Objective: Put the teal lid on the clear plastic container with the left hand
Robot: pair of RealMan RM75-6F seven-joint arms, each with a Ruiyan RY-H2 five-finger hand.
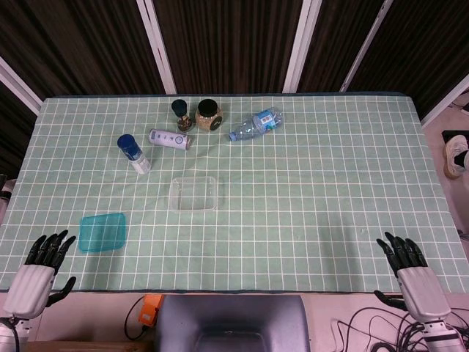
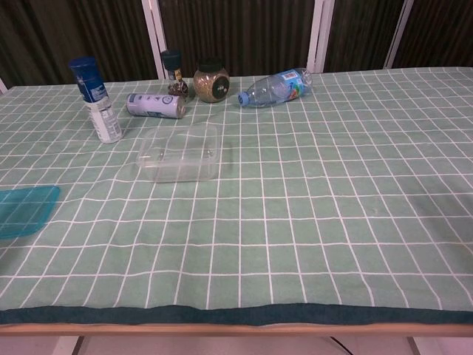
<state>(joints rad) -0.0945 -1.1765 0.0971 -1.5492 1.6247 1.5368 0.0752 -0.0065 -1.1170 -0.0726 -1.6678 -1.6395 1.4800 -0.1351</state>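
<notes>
The teal lid point(image 1: 102, 232) point(image 2: 25, 209) lies flat on the green checked tablecloth near the front left. The clear plastic container point(image 1: 194, 193) point(image 2: 179, 153) stands uncovered near the table's middle, to the right of the lid and further back. My left hand point(image 1: 38, 273) hovers at the front left corner, just short of the lid, fingers spread and holding nothing. At the front right corner my right hand point(image 1: 409, 270) is also spread and empty. Neither hand shows in the chest view.
Along the back stand a blue-capped white bottle point(image 1: 134, 152), a white can lying on its side point(image 1: 169, 138), a dark pepper grinder point(image 1: 180, 114), a jar of grains point(image 1: 208, 115) and a lying water bottle point(image 1: 255, 125). The table's front edge point(image 2: 236, 316) is close.
</notes>
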